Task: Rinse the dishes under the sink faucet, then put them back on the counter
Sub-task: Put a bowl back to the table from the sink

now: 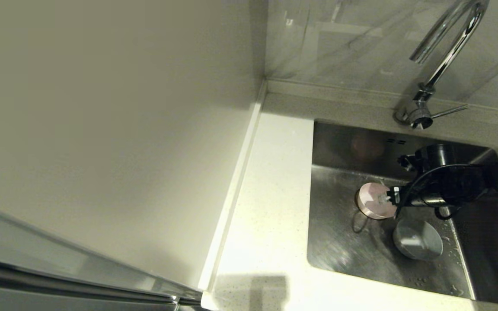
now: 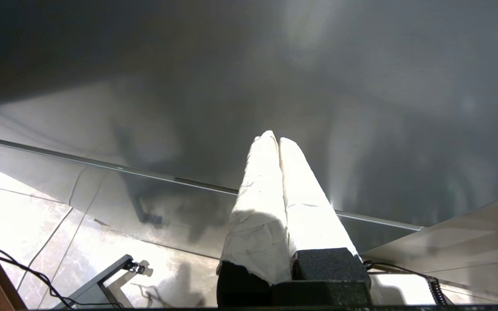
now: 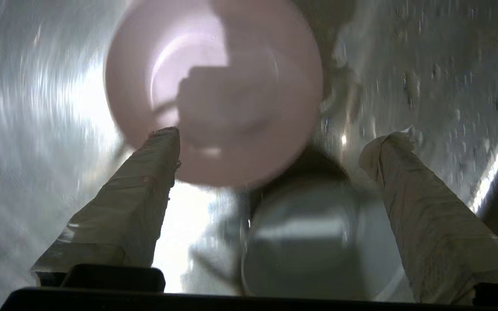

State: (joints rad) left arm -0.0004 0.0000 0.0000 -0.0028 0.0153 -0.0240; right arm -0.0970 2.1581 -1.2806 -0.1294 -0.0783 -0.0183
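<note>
In the sink (image 1: 339, 242) a pale pink bowl (image 1: 374, 203) (image 3: 240, 56) rests on the basin floor. A pale bluish bowl (image 1: 417, 239) (image 3: 301, 233) lies just nearer the front edge. My right gripper (image 1: 385, 198) (image 3: 281, 136) reaches in from the right, low over both bowls. It is open wide, with one taped finger (image 3: 145, 172) at the pink bowl's rim and the pale bowl below the gap. A third bowl is out of view. The chrome faucet (image 1: 445, 52) rises behind the sink. My left gripper (image 2: 275, 140) is shut and empty, parked away from the sink.
The white speckled counter (image 1: 270, 194) runs along the sink's left side and front, bounded by a raised back edge. A plain wall panel (image 1: 102, 129) stands to the left. The faucet's lever (image 1: 450, 111) points right. Water drops dot the basin floor.
</note>
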